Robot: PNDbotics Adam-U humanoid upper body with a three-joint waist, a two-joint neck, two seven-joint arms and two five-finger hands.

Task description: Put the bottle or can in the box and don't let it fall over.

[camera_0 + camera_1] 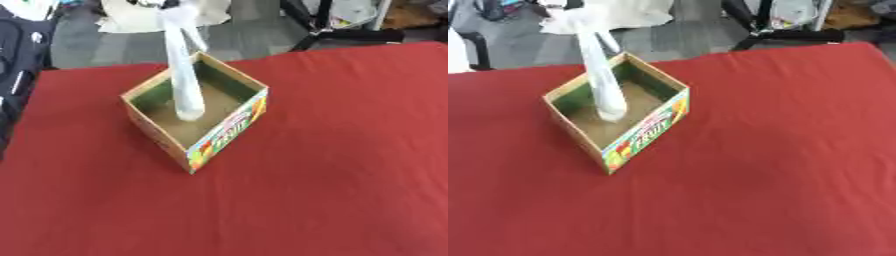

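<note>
1. Illumination: bright, even and diffuse across the red tablecloth; no hard-edged shadows fall on it.
2. Shadows: the inner walls of the open box are darker than its floor; only a faint, soft shadow lies along the box's base on the cloth.
3. Glare: the tall white object rising from the box is washed out, almost without surface detail; it merges with the pale clutter behind it.
4. Sharpness: both views are soft throughout; the printing on the box's front is smeared; the background beyond the table's far edge is indistinct.
</note>
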